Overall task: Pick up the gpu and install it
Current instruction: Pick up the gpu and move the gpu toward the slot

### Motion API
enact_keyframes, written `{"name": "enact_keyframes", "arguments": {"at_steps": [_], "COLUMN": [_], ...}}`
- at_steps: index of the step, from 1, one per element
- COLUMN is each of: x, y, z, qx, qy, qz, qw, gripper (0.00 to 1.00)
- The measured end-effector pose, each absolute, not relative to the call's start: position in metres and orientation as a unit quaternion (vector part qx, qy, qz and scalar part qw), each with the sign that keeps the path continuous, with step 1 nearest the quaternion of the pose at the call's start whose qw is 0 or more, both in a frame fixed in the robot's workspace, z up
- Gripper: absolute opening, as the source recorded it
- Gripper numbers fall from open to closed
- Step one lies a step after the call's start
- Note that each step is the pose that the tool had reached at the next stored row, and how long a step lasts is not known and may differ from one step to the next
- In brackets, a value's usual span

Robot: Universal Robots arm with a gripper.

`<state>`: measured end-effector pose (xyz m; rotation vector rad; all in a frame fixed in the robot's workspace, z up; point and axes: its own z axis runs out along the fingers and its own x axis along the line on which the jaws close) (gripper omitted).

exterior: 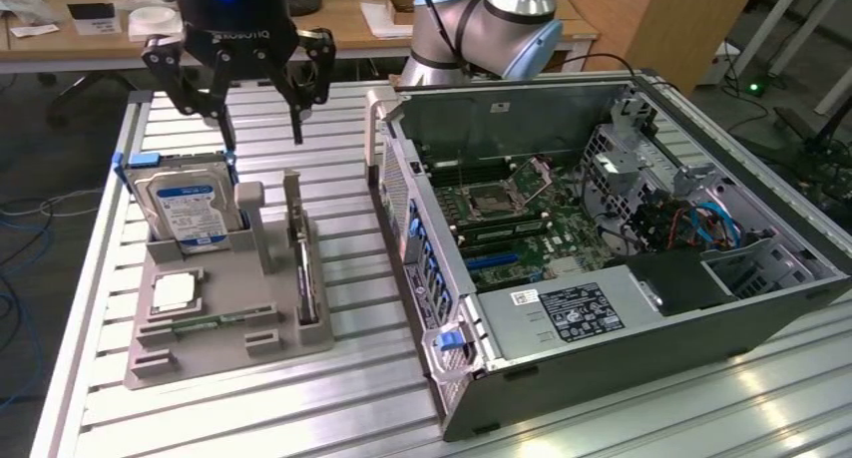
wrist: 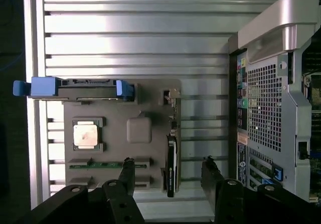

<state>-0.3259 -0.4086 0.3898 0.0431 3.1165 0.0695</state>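
Gripper is seen with its jaws spread wide and nothing held between them. It hangs above the far end of a grey holder, over the gpu; no contact with it or the hard drive is seen. In the wrist view the gripper is looked through from above, and the two dark fingers are seen on either side of the gpu, which is shown edge-on as a thin dark strip.

The gpu is stood on its edge in a slot of the holder, on the side nearest the computer case. It is not lifted (upright, seated in the slot).

The hard drive, blue-labelled with blue side rails, is stood upright at the holder's other side. A processor is laid flat in a recess, and a narrow green memory stick is laid just beside it.

The computer case is set on its side with the panel off, at the exterior view's right of the holder, and its motherboard is exposed. Everything is placed on a slatted aluminium table.
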Motion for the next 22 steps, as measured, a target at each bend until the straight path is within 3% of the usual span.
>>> {"name": "enact_keyframes", "arguments": {"at_steps": [22], "x": [-0.326], "y": [-0.421], "z": [0.372], "qx": [-0.011], "qy": [1.0], "qz": [0.017], "qw": [0.012], "gripper": [0.65]}}
